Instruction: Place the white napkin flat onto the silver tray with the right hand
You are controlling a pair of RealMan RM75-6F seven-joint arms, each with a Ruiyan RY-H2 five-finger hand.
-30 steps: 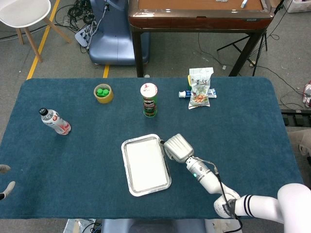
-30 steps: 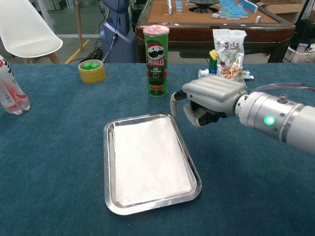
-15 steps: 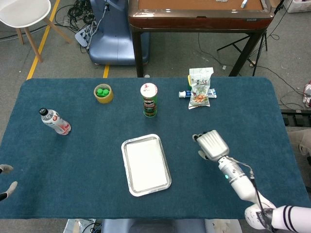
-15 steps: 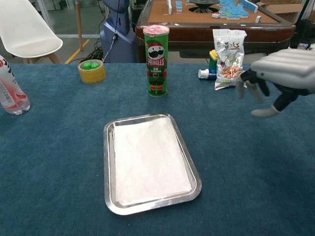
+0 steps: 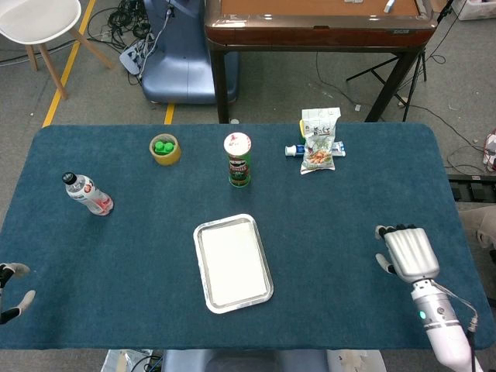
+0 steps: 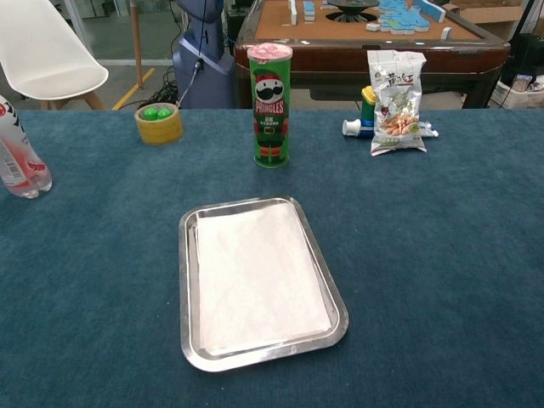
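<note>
The silver tray (image 5: pixel 225 220) sits in the middle of the blue table, and the white napkin (image 5: pixel 232 263) lies flat inside it. In the chest view the napkin (image 6: pixel 259 276) covers almost the whole floor of the tray (image 6: pixel 183 289). My right hand (image 5: pixel 404 252) is far to the right of the tray near the table's front right, holding nothing, its fingers apart; the chest view does not show it. My left hand (image 5: pixel 11 285) peeks in at the left edge of the head view, empty, with its fingertips spread.
A green Pringles can (image 5: pixel 239 160) stands behind the tray. Further back are a yellow tape roll (image 5: pixel 165 149) with green caps inside and a snack bag (image 5: pixel 320 139). A water bottle (image 5: pixel 87 194) stands at the left. A wooden table stands beyond.
My right hand has drawn away from the tray's right rim, moving right, and has left the chest view. The napkin and tray have not moved.
</note>
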